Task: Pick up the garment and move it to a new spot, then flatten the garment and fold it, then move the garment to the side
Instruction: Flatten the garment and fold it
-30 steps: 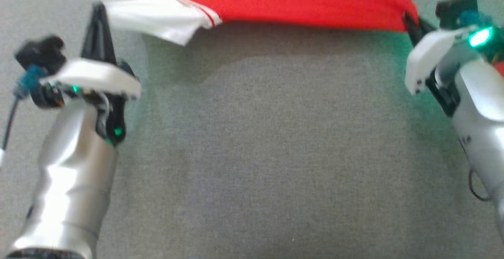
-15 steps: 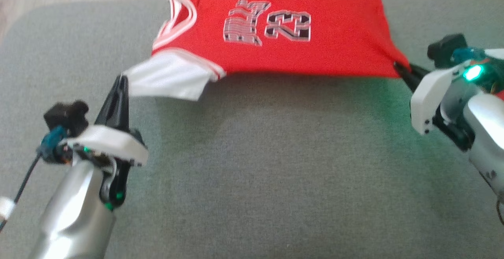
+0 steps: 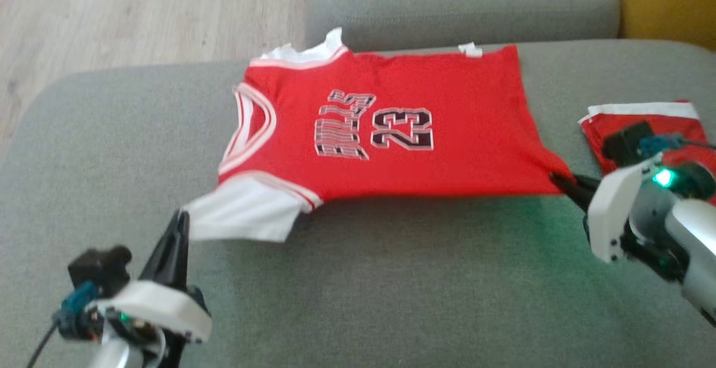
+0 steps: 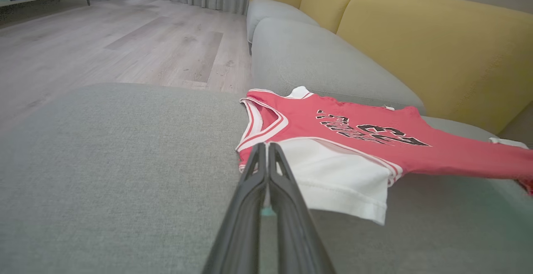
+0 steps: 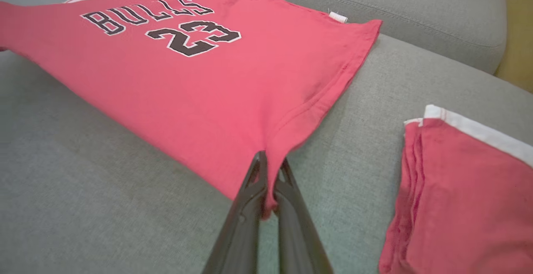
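The garment is a red jersey with white trim and sleeves, printed BULLS 23, stretched out over the grey sofa seat. My left gripper is shut on the white sleeve at the near left corner; in the left wrist view that gripper pinches the sleeve's edge. My right gripper is shut on the red hem corner at the near right, and in the right wrist view this gripper has red cloth pulled between the fingers. The near edge hangs slightly lifted off the seat.
A folded red garment with a white band lies on the seat just right of my right gripper. A grey cushion and yellow backrest stand behind. Wooden floor lies beyond the seat's far left edge.
The head camera has tilted up, so the whole jersey and the sofa back have come into view. Both grippers keep their hold on the jersey's near corners.
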